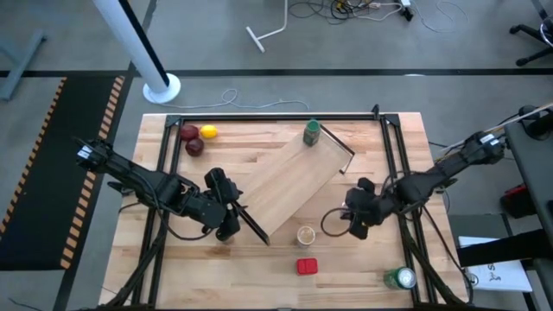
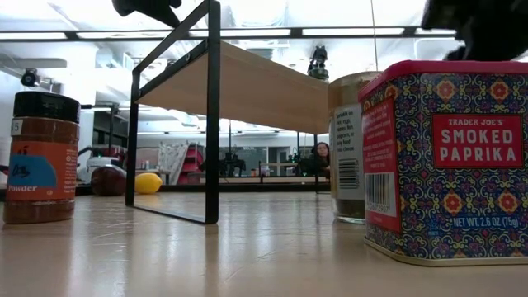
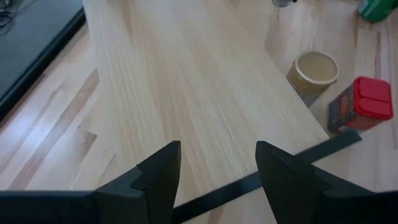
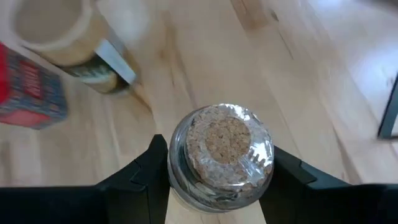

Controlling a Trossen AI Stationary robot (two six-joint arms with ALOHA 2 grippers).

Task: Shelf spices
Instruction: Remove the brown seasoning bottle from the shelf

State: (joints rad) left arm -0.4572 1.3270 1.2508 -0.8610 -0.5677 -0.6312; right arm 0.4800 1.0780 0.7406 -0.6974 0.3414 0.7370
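The shelf (image 1: 294,181) lies slantwise mid-table; in the low view (image 2: 247,87) its board stands raised on black rail frames. A green-lidded jar (image 1: 311,132) stands on its far end. My left gripper (image 3: 217,180) is open above the shelf's near-left end (image 1: 235,216), over the black rail (image 3: 323,146). My right gripper (image 1: 350,220) is shut on a small clear glass jar (image 4: 221,149) with a cork-like top. The tan jar (image 1: 305,235) and red tin (image 1: 307,266) stand on the table nearby. A black-lidded jar (image 2: 37,157) stands at the left in the low view. My right gripper pinches the small glass jar by its two opposite sides (image 4: 177,168), just below the top, between its two fingers (image 4: 146,180). The fingers come from above, pointing down. The jar is upright; its base is off the table.
Red and yellow fruits (image 1: 197,138) lie at the far left, a green can (image 1: 400,278) at the near right. A black frame (image 1: 259,117) runs round the slatted tabletop. A cable (image 1: 328,226) loops by my right gripper.
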